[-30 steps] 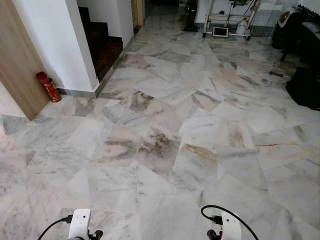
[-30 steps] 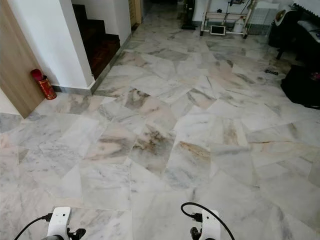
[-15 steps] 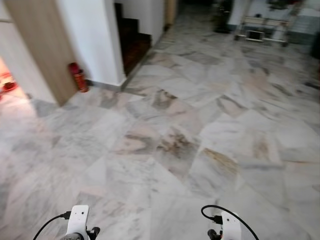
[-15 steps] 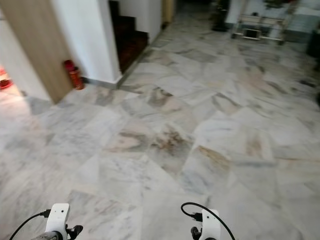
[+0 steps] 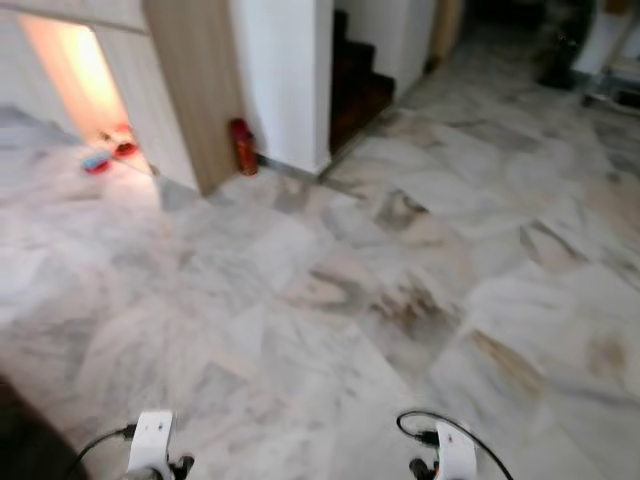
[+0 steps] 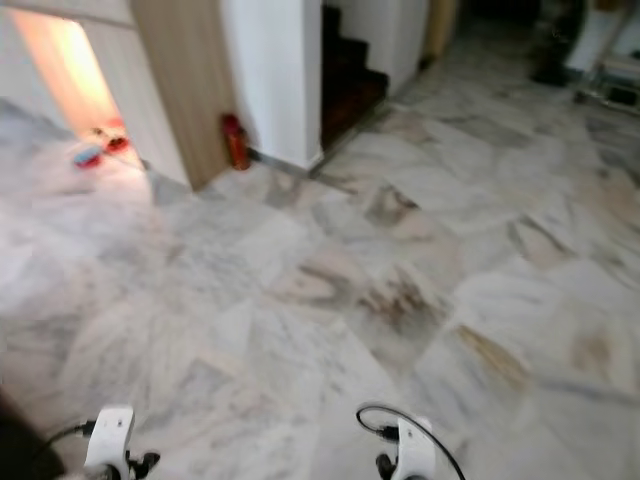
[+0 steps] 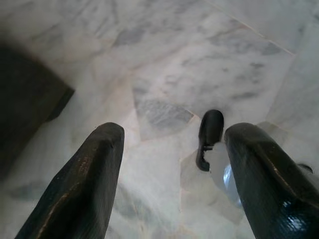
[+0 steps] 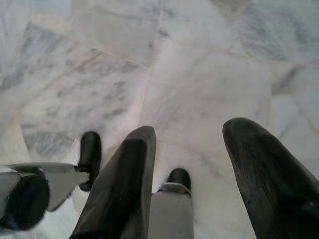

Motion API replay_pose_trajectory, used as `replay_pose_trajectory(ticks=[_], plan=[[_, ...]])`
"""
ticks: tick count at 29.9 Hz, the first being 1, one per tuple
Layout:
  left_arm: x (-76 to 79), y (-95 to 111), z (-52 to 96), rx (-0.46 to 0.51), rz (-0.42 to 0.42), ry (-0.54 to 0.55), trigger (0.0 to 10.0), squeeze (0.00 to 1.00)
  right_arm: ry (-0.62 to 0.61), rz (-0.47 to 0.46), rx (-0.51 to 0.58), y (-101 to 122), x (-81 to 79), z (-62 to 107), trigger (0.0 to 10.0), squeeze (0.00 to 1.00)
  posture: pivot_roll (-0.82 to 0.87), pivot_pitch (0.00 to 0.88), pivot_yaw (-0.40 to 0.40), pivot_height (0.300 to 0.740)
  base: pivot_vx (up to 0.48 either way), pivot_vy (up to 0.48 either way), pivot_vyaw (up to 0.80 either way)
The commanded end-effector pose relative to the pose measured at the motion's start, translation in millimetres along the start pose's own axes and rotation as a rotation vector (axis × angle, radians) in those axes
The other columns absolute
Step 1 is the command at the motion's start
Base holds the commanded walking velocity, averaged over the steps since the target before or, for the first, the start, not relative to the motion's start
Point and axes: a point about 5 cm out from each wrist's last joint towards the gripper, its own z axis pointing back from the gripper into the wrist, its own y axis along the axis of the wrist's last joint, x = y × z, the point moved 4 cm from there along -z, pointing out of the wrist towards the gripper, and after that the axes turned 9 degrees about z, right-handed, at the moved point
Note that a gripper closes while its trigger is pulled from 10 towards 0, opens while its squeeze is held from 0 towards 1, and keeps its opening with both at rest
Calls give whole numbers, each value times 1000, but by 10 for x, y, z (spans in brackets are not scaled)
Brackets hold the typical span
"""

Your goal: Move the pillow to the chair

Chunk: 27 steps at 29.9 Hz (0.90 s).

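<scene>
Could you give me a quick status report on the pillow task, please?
Left gripper and right gripper open, empty, hanging over marble floor. Pillow and chair not sighted. Red canister by the wall, off to one side.

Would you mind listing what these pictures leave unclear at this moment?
- Small red and blue things on the lit floor beside the wooden panel: blurred, too small to identify.
- Dark shape, left eye view: cut off by the corner.
- Red canister: label blurred.
- Stairs: upper steps hidden behind the white wall.
</scene>
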Motion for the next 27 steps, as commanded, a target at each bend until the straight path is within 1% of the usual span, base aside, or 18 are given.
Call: replay_pose_trajectory(ticks=[1, 18, 27], plan=[[-57, -76, 11, -28, -5, 20, 10000, 0, 6, 0, -3, 7, -32, -5, 10000, 0, -15, 0, -11, 740, 0, 0, 800], [-69, -101, 14, -33, -2, 26, 10000, 0, 2, -9, -8, -12, -32, -3, 10000, 0, -17, 0, -6, 740, 0, 0, 800], [-65, -75, 10, -28, 8, 29, 10000, 0, -2, -17, -2, 15, -26, -7, 10000, 0, -2, 0, -8, 740, 0, 0, 800]])
